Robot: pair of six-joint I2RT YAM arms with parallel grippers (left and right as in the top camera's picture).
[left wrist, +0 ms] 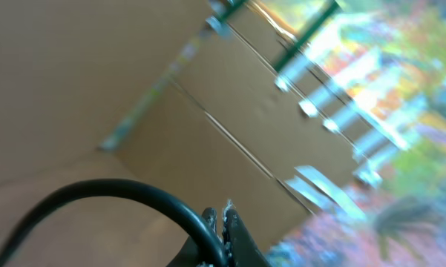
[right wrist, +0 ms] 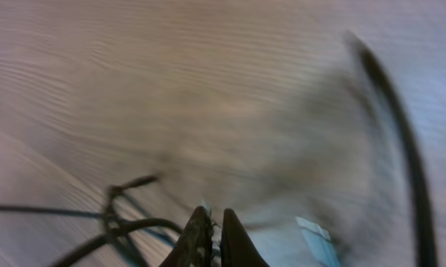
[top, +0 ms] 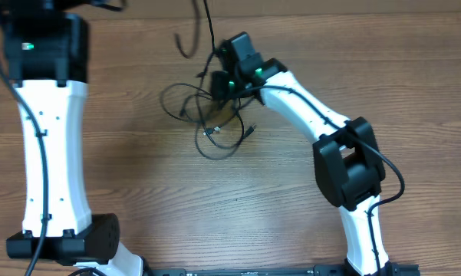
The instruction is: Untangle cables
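Observation:
The cables lie as a loose black tangle of loops at the table's upper middle. One strand rises from the tangle and leaves the top edge of the overhead view. My right gripper sits low over the tangle's upper right part. In the right wrist view its jaws are shut, with blurred cables just to their left; whether a cord is pinched does not show. My left gripper is shut, raised off the table, with a black cable arching from its jaws to the lower left.
The left arm stands along the table's left side, and its fingertips are beyond the overhead view's top edge. The right arm reaches in from the lower right. Bare wooden table lies in front of the tangle.

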